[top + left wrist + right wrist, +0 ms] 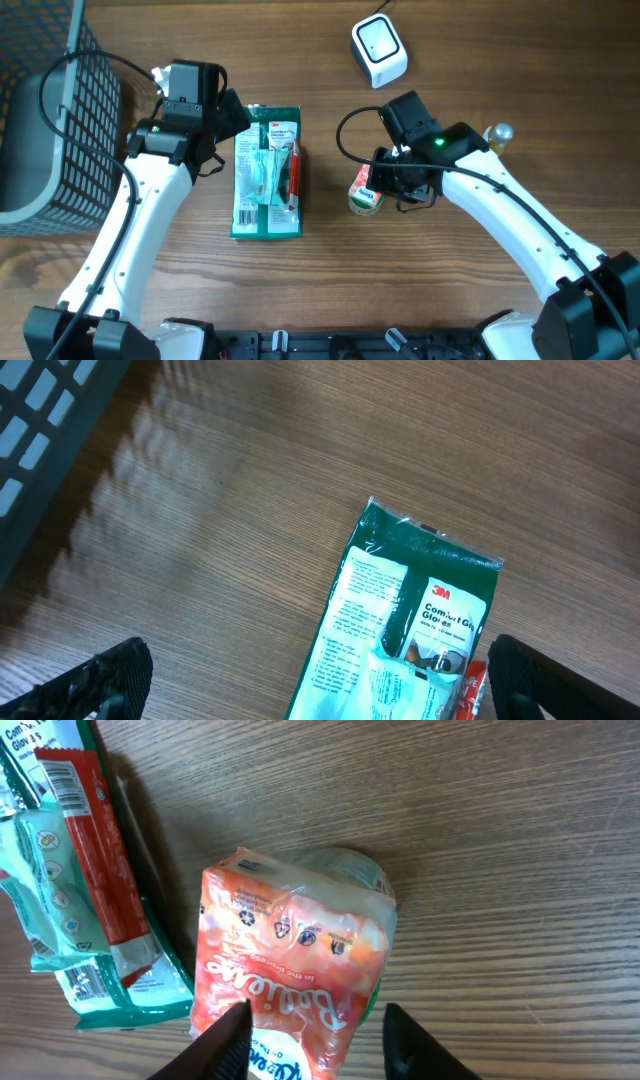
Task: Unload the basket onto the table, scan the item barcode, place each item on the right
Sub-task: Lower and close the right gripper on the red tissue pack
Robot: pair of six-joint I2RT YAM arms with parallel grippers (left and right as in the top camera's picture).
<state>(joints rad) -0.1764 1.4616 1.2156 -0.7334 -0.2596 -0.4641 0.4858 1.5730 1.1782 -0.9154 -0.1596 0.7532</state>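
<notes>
The shiny orange-red bag [290,960] with white letters sits mid-table, just right of the green pack [266,172]. The right gripper [318,1030] has a finger on each side; I cannot tell if it squeezes. The left gripper [320,685] is wide open.

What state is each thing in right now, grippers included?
left gripper: open, empty, over the glove pack's top end.
right gripper: jaws astride the orange snack bag, grip unclear.
glove pack: flat on the table.
red wrapper: lying on the glove pack.
orange snack bag: on a round tub, between the right fingers.
scanner: on the table, nothing presented to it.
basket: upright, contents unclear.
</notes>
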